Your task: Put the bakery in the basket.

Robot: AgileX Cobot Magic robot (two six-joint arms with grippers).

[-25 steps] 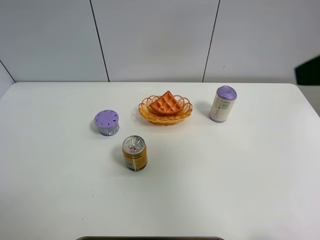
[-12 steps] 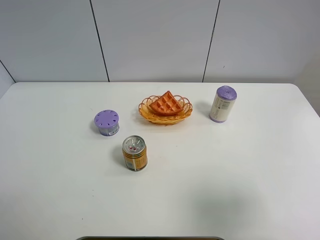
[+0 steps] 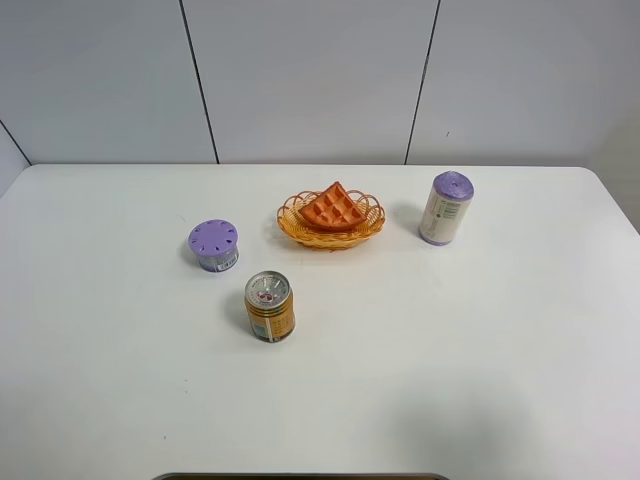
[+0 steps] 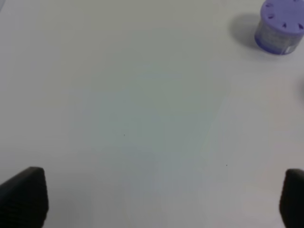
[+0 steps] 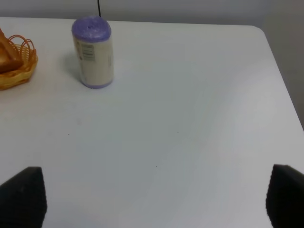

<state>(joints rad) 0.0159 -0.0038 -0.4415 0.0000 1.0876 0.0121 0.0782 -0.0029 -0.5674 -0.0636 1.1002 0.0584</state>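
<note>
Since the bakery [image 3: 332, 208] already lies tilted in the basket [image 3: 331, 233], task looks done: keep the left gripper [image 4: 152, 199] and right gripper [image 5: 152, 197], both spread wide and empty, clear of the table [image 3: 450, 350].

Gold can [image 3: 270, 307], purple tub [image 3: 214, 245], tall canister [image 3: 446, 208] — all upright.

The bakery [image 3: 333, 208], an orange-brown waffle wedge with square grid, lies tilted inside the woven orange-yellow basket [image 3: 299, 228] on the white surface [image 3: 450, 330].
</note>
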